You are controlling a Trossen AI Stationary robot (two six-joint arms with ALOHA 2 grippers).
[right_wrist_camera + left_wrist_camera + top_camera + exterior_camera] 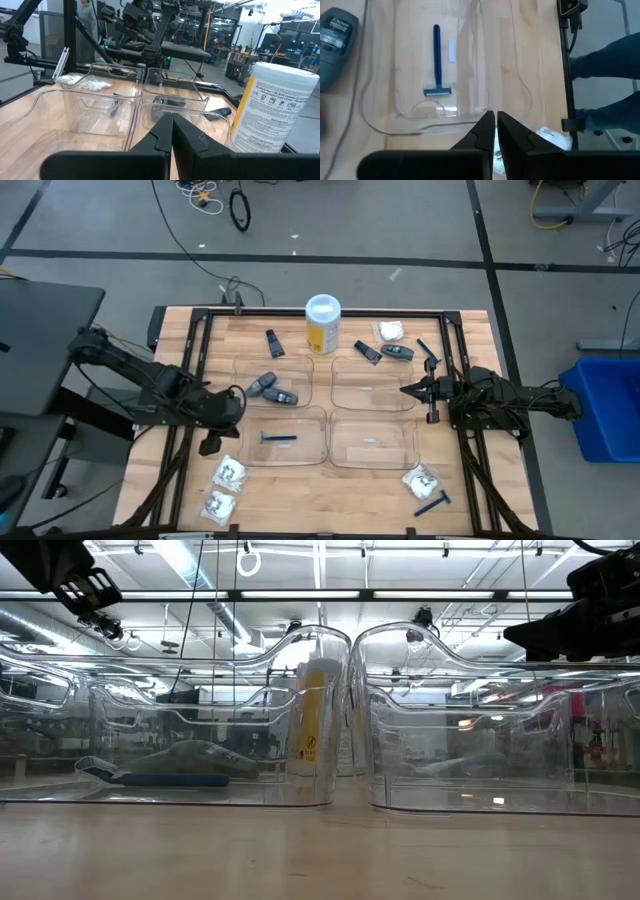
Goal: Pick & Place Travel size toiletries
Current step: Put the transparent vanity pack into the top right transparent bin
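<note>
A blue razor (278, 438) (436, 60) lies flat in the near-left clear tray (282, 463). Two grey sticks (272, 389) lie in the far-left tray. More toiletries lie on the bare wood. White packets (226, 485) are at the near left. A dark tube (274, 343) is at the far left. A packet, a stick, a tube and a razor (397, 345) are at the far right. A packet (421, 479) and a razor (432, 503) are at the near right. My left gripper (208, 448) (495, 127) hangs shut and empty just left of the near-left tray, above a white packet (551, 137). My right gripper (408, 390) (172, 125) waits shut at the right.
A tall yellow canister with a white lid (322, 323) stands at the far middle. Four clear trays fill the table's middle; the two right ones (372, 412) hold no toiletries. A black frame (200, 360) runs along the table's sides. A person's legs (610, 75) stand beyond the table's edge.
</note>
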